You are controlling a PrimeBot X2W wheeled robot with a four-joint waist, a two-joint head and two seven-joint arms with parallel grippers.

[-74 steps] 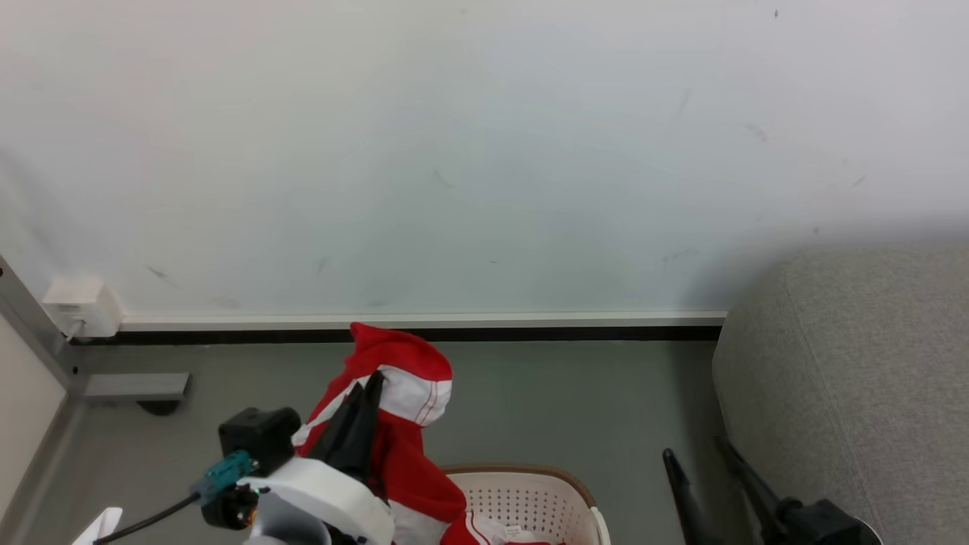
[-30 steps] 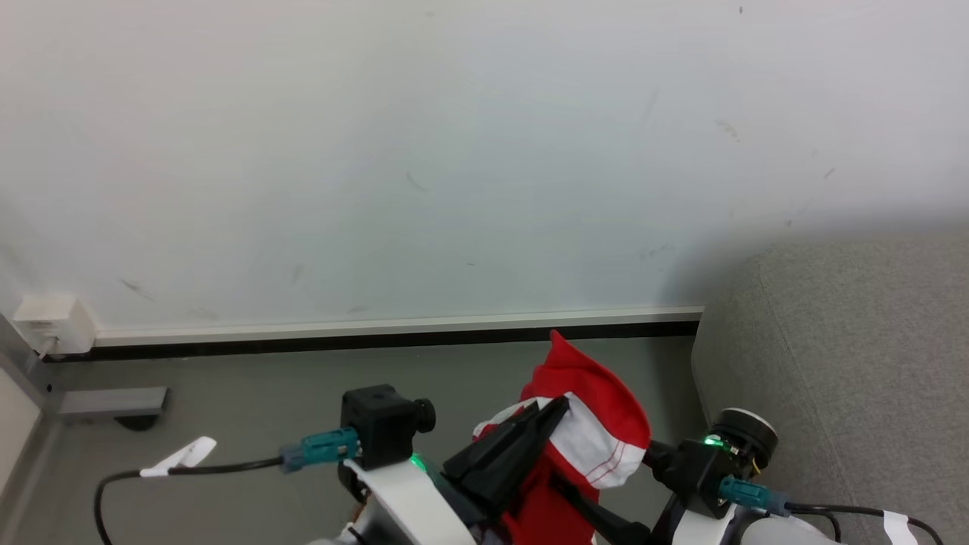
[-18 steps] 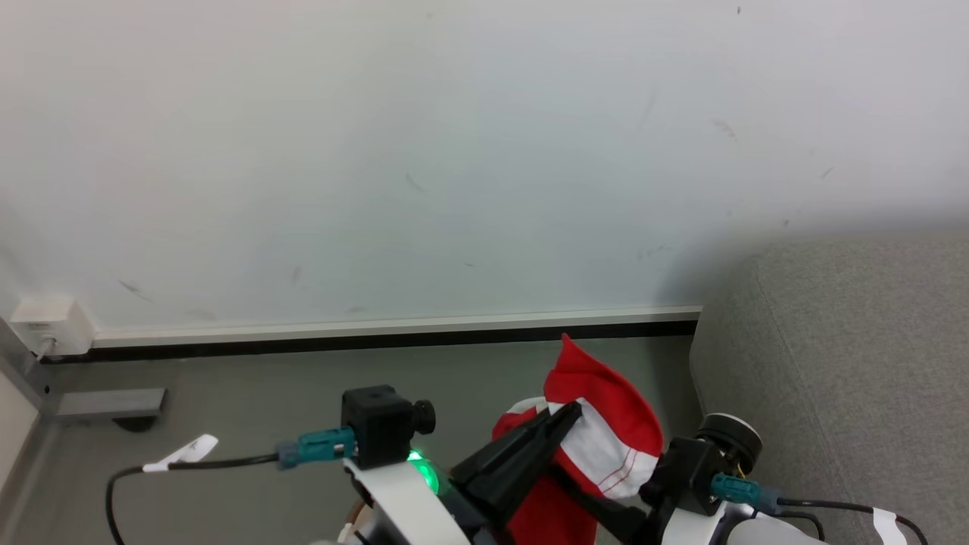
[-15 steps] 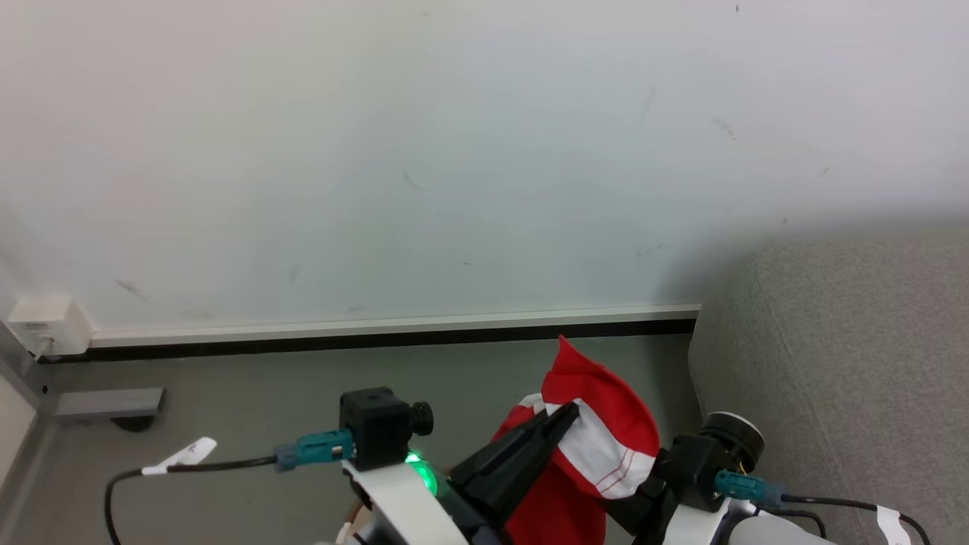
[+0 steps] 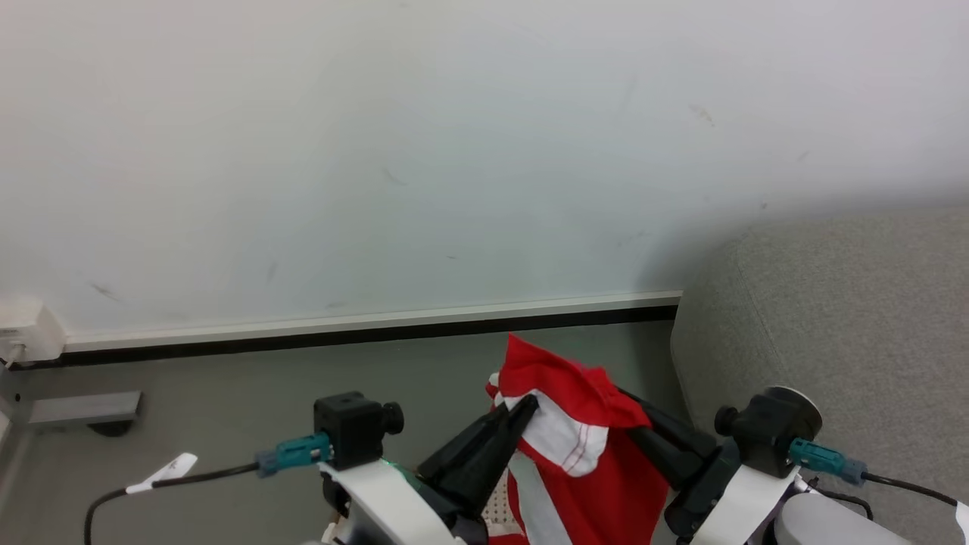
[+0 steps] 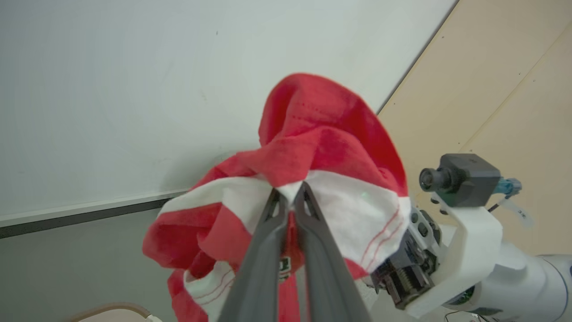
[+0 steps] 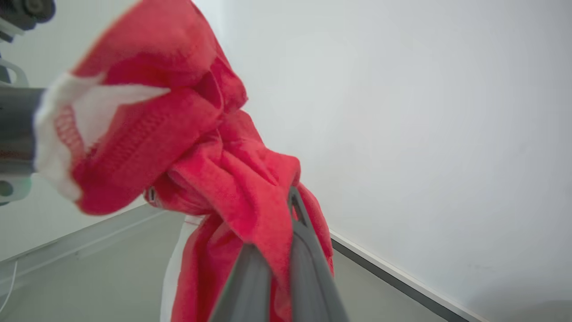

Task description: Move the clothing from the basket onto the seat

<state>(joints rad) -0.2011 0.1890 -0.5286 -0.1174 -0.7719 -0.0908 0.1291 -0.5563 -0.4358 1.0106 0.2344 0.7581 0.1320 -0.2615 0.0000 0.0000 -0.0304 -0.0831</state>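
Note:
The clothing (image 5: 564,424), red with white panels and striped trim, hangs bunched between both grippers above the grey floor. My left gripper (image 5: 528,403) is shut on a white panel near the top of the bundle; in the left wrist view its fingers (image 6: 290,199) pinch the clothing (image 6: 321,147). My right gripper (image 5: 632,409) is shut on the red fabric from the right, and in its own view the cloth (image 7: 210,156) drapes over its fingertips (image 7: 288,208). A bit of the basket (image 5: 496,509) peeks out below the bundle; its brown rim (image 6: 107,309) shows too. The seat (image 5: 833,318) stands at the right.
A pale wall with a white and black baseboard (image 5: 363,327) runs behind. A white socket box (image 5: 19,333) and a grey bracket (image 5: 79,409) sit at the far left. A cable with a white tag (image 5: 163,471) trails from the left wrist.
My right gripper has shut on the red fabric from the right; a second ago it stood open beside it. The bundle now stretches between both grippers. The head camera has shifted slightly.

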